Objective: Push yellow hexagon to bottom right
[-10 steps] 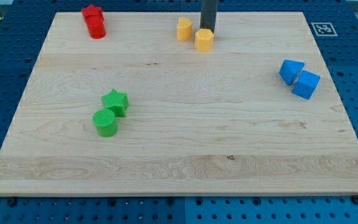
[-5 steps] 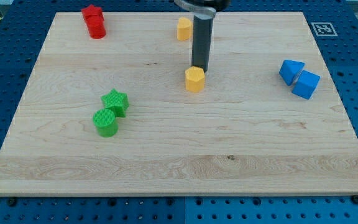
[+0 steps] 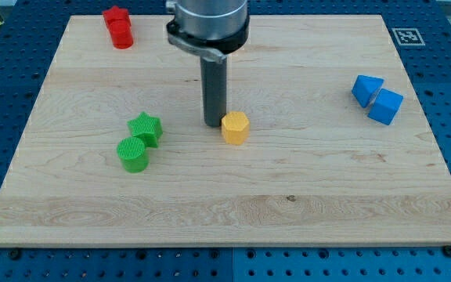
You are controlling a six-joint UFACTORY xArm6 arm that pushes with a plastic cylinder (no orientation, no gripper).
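We are resting my tip (image 3: 214, 124), a bare rod with no fingers to report, touching the hexagon's (image 3: 235, 127) upper-left side on the board (image 3: 304, 188).

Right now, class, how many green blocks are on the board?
2. A green star left of centre, and a green cylinder touching it just below-left. The arm covers part of the board's top, so something could be hidden there.
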